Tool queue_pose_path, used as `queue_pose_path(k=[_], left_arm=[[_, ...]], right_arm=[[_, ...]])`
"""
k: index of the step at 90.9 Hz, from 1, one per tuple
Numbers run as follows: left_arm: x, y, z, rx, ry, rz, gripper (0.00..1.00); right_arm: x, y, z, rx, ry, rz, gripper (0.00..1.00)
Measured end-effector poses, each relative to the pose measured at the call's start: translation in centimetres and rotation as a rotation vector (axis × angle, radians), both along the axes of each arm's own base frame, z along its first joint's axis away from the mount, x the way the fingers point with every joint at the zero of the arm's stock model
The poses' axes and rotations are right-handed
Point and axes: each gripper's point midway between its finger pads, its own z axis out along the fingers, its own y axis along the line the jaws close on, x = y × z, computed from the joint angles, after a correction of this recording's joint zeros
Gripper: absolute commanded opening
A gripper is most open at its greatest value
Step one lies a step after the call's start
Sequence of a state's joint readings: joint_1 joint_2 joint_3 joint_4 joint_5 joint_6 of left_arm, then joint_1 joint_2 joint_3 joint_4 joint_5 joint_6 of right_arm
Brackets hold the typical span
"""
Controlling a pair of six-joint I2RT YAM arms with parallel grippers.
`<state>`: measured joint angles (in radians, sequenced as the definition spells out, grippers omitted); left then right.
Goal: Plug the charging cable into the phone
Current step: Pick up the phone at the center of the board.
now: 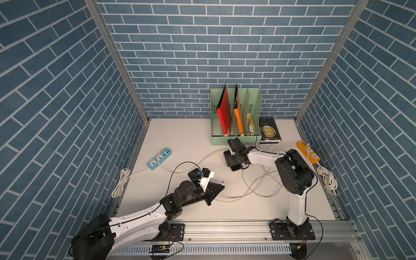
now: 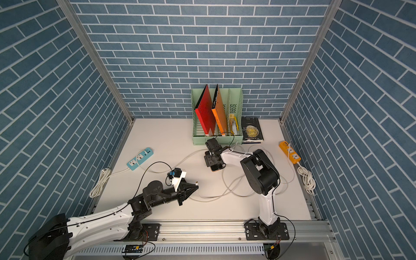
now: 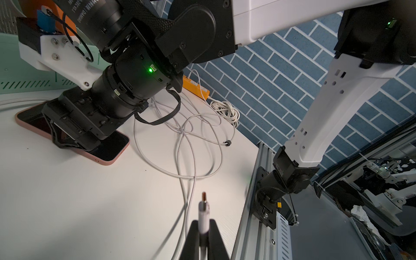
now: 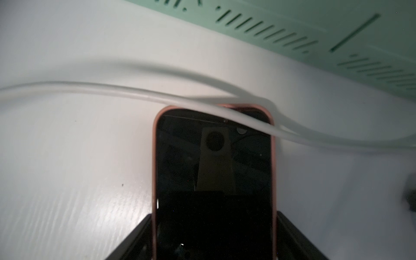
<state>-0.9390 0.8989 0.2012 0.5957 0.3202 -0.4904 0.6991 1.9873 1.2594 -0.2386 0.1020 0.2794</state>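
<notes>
- While pinching the charging cable (image 3: pixel 203 209) by its plug, left hand (image 1: pixel 221 186) hovers over the bench (image 1: pixel 180 135), well apart from the phone (image 4: pixel 213 157).
- Right hand (image 4: pixel 213 227) grips phone by both long edges; phone flat on bench, near green file rack (image 1: pixel 225 140).

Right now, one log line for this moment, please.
left gripper: shut on cable plug | right gripper: astride phone, grip unclear | phone: flat on table, unplugged | cable plug: apart from phone

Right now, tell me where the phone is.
In a top view the phone lies flat right of centre on the table, just in front of the green file rack, straddled by the right tool.
</notes>
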Motion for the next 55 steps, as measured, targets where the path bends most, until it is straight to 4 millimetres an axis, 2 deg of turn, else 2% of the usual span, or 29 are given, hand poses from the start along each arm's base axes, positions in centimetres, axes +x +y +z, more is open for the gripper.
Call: queue_pose_path(k=[19, 30, 42, 55], left_arm=[[0.1, 0.0, -0.2, 0.001, 0.011, 0.003, 0.00], [0.1, 0.0, -0.1, 0.000, 0.014, 0.005, 0.00], [0.0, 0.2, -0.1, -0.006, 0.015, 0.008, 0.00], [-0.2, 0.4, -0.3, -0.010, 0.013, 0.009, 0.00]], right_arm=[[-0.3, 0.4, 0.0, -0.002, -0.002, 0.007, 0.50], [-1.0, 1.1, 0.1, -0.017, -0.013, 0.017, 0.43], [-3.7, 3.1, 0.1, -0.018, -0.003, 0.075, 0.33], [-6.9, 3.7, 0.1, -0.016, 0.025, 0.129, 0.28]])
